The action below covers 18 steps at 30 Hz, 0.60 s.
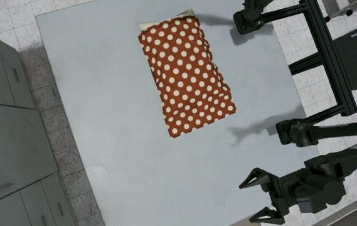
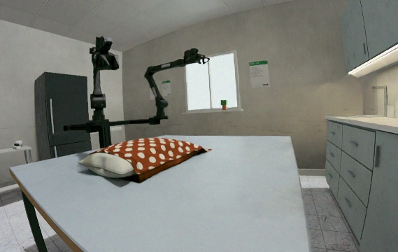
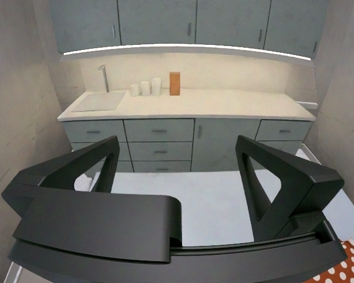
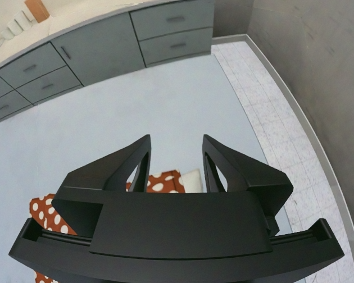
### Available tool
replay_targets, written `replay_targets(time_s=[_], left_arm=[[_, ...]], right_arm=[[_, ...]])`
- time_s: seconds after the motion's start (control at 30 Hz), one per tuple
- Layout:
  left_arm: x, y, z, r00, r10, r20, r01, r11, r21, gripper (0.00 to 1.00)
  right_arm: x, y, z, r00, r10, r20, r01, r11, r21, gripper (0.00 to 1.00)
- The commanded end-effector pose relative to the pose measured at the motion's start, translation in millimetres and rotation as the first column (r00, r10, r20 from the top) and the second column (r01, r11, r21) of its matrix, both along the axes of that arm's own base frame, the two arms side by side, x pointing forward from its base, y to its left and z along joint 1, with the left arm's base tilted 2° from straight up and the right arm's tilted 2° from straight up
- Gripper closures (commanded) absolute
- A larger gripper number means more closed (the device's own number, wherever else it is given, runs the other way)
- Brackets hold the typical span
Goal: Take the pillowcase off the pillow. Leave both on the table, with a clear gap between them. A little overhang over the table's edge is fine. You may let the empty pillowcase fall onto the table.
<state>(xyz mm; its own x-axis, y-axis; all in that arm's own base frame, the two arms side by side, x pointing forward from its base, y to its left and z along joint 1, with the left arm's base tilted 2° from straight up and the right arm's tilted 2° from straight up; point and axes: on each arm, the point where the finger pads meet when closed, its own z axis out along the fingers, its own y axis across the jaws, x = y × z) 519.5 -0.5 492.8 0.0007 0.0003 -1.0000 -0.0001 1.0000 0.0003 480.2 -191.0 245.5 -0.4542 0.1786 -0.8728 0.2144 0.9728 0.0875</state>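
The rust-red pillowcase with cream dots (image 1: 181, 75) (image 2: 157, 154) (image 3: 349, 264) (image 4: 166, 185) covers nearly all of the pillow and lies flat on the table. The cream pillow (image 1: 148, 26) (image 2: 109, 166) (image 4: 191, 181) sticks out a little at the case's open end, at the top in the top view. My left gripper (image 1: 245, 204) (image 2: 205, 60) (image 3: 177, 142) is wide open and empty, raised off to the side of the closed end. My right gripper (image 4: 176, 141) is partly open and empty, above the table and tilted down; it is outside the top view.
The table (image 1: 109, 125) (image 2: 237, 196) (image 4: 94, 127) extends well beyond the pillow towards the cabinets and on the left arm's side. The black arm mounting frame (image 1: 329, 56) stands along the table's opposite edge. The pillow's open end is near one table edge.
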Motion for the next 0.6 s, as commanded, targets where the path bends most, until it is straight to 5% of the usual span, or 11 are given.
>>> replay_targets(time_s=[0.0,0.1,0.47,0.57], left_arm=[[-4.8,3.5,16.5,1.0,0.004,0.031,-0.004,1.0,-0.013,0.0],[-4.8,3.5,16.5,1.0,0.004,0.031,-0.004,1.0,-0.013,0.0],[-4.8,3.5,16.5,1.0,0.004,0.031,-0.004,1.0,-0.013,0.0],[-4.8,3.5,16.5,1.0,0.004,0.031,-0.004,1.0,-0.013,0.0]], right_arm=[[6.1,-13.3,14.5,1.0,0.007,0.021,-0.007,1.0,-0.022,0.56],[-21.4,-31.6,-41.9,0.996,-0.023,-0.081,0.027,0.998,0.053,0.56],[-119.5,-92.1,-155.4,0.956,-0.128,-0.264,0.201,0.941,0.273,0.56],[-114.1,-102.1,-140.9,0.963,-0.134,-0.233,0.194,0.946,0.26,0.56]])
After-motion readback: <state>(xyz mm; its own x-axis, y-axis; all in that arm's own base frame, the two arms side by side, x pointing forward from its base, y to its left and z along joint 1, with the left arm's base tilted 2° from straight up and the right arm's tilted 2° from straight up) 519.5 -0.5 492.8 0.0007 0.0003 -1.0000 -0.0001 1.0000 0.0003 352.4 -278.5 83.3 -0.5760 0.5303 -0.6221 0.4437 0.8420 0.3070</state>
